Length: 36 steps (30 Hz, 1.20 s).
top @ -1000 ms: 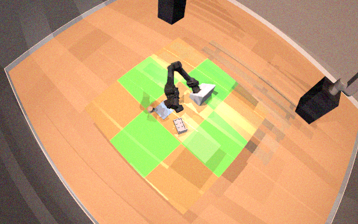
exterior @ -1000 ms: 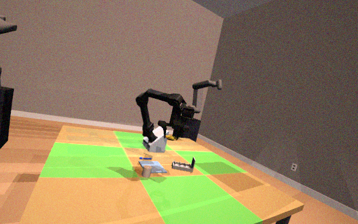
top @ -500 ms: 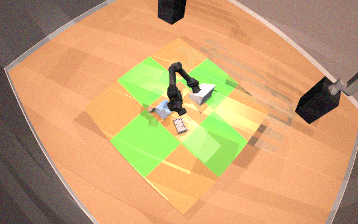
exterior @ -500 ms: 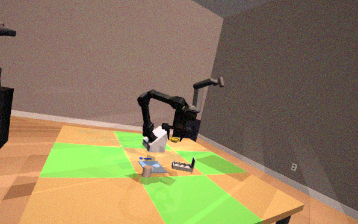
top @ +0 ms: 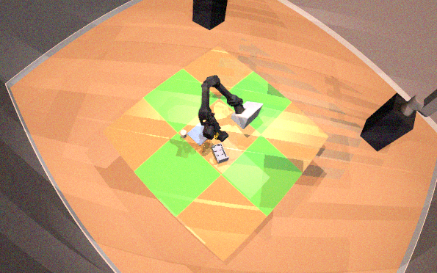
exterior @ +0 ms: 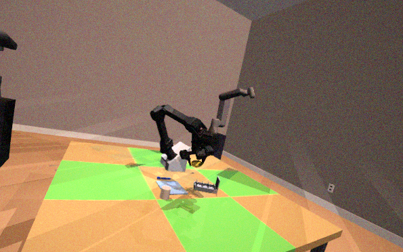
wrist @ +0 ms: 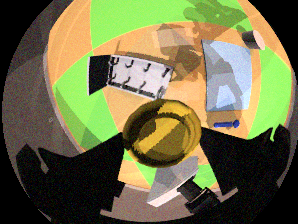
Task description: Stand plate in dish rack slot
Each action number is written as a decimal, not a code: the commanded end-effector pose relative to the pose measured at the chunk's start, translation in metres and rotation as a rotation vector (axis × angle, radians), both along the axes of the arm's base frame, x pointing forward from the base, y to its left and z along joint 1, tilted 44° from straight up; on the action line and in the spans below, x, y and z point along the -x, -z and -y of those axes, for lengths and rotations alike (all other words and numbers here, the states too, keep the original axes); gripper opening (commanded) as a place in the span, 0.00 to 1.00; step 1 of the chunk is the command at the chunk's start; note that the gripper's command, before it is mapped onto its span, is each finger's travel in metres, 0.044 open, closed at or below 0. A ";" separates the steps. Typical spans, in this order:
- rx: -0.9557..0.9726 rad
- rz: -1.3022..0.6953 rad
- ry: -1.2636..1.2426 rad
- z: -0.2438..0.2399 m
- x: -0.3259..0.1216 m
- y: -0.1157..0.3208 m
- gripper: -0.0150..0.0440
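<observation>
Between the fingers, plate (wrist: pixel 161 132).

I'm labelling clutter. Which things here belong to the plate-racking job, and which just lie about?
Job: round yellow plate, held in the black claw; grey slotted dish rack.

Lying about: pale blue flat book; small tan cylinder cup; blue pen.

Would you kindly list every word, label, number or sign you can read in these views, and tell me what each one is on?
No readable text in any view.
Dish rack: dark hook-like marks on its pale face, too blurred to tell whether they are writing.
Plate, held in the gripper: plain yellow, no marking.
Blue book: no title visible.
Cup: no label visible.
</observation>
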<state>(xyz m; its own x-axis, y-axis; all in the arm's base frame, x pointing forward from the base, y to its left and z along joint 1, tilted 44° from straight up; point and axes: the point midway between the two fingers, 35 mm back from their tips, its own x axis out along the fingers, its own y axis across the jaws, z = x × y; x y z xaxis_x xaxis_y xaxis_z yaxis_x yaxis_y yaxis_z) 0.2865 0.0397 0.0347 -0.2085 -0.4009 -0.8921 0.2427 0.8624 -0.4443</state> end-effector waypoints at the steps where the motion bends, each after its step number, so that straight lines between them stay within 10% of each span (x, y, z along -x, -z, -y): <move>1: -0.076 -0.027 -0.042 0.003 0.002 0.007 0.25; 36: -0.708 0.116 -0.619 0.036 0.007 0.057 0.25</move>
<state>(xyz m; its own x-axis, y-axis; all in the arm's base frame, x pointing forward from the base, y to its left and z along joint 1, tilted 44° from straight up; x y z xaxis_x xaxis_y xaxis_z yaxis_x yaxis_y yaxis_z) 0.2801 0.0047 -0.0209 -0.0613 0.1951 -0.9789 -0.2869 0.9359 0.2045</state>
